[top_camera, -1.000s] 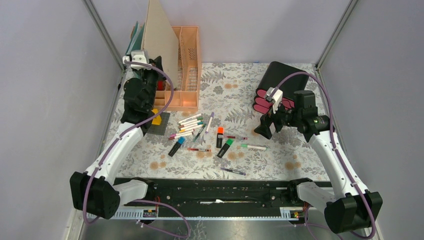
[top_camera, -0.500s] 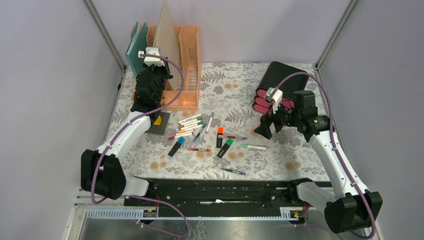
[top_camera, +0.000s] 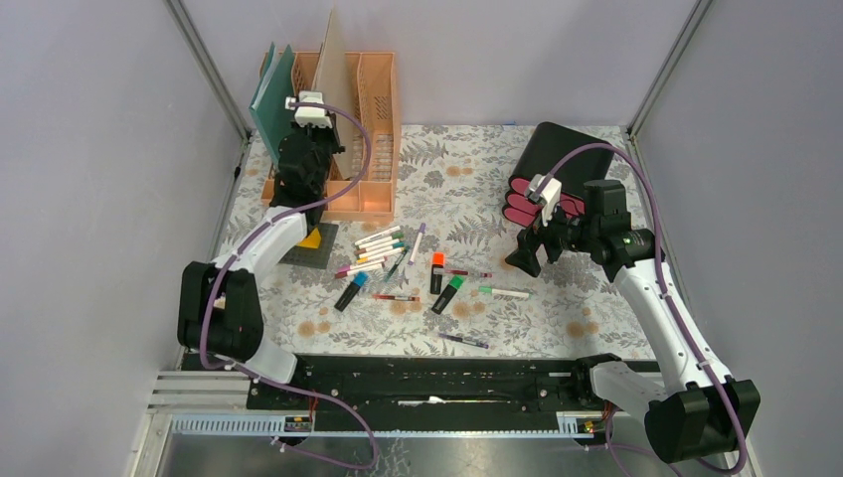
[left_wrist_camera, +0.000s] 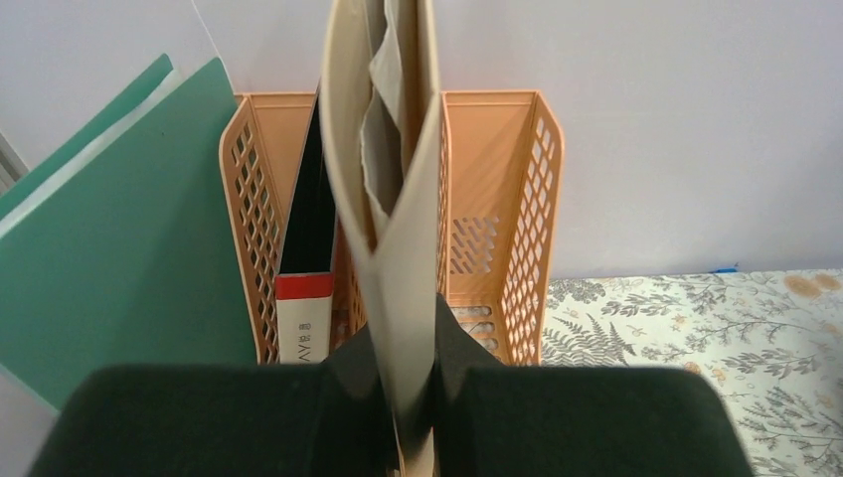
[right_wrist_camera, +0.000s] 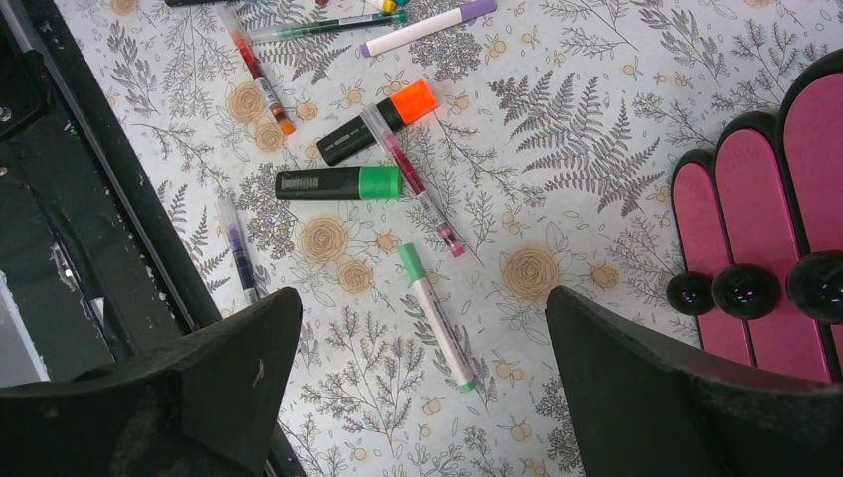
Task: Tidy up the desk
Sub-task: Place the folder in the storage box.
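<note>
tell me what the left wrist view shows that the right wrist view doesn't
Only the left wrist view: a beige folder pinched upright in the shut left jaws, a peach file rack behind it holding a black binder, and green folders on the left.
Only the right wrist view: scattered pens, an orange highlighter, a green highlighter, pink drawers with black knobs, and the right jaws wide open, holding nothing.
Both: the desk with its fern-and-flower cloth, a corner of it in the left view, most of the right view.
</note>
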Available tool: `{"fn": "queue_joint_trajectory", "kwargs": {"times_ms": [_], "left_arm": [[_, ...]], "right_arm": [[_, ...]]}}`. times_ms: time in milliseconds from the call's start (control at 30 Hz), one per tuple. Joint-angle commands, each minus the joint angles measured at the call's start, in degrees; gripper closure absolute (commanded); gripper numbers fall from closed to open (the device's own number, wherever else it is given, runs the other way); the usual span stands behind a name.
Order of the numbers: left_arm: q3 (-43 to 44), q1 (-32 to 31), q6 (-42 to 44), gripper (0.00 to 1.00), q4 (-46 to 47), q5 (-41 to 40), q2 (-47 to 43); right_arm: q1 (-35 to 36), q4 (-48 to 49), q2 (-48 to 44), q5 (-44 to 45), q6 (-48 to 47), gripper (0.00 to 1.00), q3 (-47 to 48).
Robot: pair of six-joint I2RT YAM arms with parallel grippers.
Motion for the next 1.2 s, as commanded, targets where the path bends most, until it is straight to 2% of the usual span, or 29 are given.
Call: {"fn": "queue_joint_trajectory", "kwargs": {"times_ms": [0,200,467,800,1067,1167], "left_arm": [[1.1,2.3,-2.5,1.0,11.2,4.1,1.2],[-0.6,4.4,-3.4,1.0,14.9,7.8,3.1],[-1.0,5.8,-5.3,1.0,15.1,12.5,5.7],[-4.0,5.8,-6.2,0.99,13.9,9.4,6.6],[-3.8,5.8,-8.6,0.78,11.8,8.3,6.8],[-3.4,5.8,-10.6,0.62,10.3,7.2,4.6]], "right_arm": [[-0.2,0.8,0.0,-0.8,-0.8,0.0,0.0],[-0.2,0.9,0.3,-0.9,-1.0,0.0,0.1],[-0.2,0.8,0.4,-0.8,-1.0,0.0,0.0],[-0.2,0.8,0.4,-1.1,-1.1,0.0,0.0],[-0.2,0.7,0.3,-1.2,-1.2,0.0,0.0],[-0.2,0.6,0.3,-1.2,-1.2,0.0,0.0]]}}
